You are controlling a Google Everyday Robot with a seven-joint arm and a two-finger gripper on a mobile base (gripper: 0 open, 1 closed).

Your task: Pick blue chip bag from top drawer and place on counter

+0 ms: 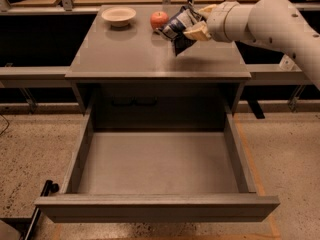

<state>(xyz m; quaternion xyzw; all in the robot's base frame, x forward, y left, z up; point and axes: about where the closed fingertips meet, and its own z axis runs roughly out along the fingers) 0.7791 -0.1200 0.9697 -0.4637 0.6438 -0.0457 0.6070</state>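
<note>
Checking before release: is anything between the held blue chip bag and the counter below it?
Nothing visible. The gripper holds the blue chip bag over the counter, back right; the apple sits just left.

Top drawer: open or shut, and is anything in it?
Open and empty: the drawer is pulled out, floor bare. The gripper holds the bag over the counter.
</note>
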